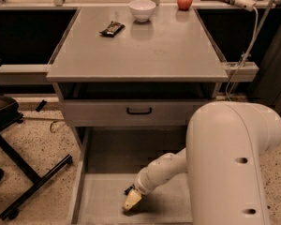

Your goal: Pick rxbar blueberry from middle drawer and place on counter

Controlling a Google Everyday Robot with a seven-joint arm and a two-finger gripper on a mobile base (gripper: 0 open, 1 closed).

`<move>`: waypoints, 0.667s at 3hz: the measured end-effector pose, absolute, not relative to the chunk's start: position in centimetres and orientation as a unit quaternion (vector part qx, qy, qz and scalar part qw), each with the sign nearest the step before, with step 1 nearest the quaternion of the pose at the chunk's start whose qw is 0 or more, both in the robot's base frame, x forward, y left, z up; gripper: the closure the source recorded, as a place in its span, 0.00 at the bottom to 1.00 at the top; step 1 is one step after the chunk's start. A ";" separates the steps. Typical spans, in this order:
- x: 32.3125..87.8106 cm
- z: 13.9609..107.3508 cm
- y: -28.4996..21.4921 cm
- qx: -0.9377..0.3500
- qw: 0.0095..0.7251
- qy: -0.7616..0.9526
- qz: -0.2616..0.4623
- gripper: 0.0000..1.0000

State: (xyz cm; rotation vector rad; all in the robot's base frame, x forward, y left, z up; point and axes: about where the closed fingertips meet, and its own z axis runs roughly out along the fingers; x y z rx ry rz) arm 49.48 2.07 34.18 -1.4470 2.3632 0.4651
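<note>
The pale-tipped gripper (131,201), low on the floor of the deep grey middle drawer (103,201), has not yet clamped the dark glossy rxbar blueberry (129,190) barely showing beside it, so lifting now would leave the flat bar behind.

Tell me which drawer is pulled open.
The middle drawer, the low box near the floor with the gripper down inside it. The drawer above, with the black handle, is pushed in.
</note>
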 end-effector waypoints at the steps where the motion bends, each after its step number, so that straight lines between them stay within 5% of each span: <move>1: 49.5 34.2 2.1 -0.508 0.165 0.829 0.163 0.19; 2: 49.5 34.2 2.1 -0.508 0.165 0.829 0.163 0.42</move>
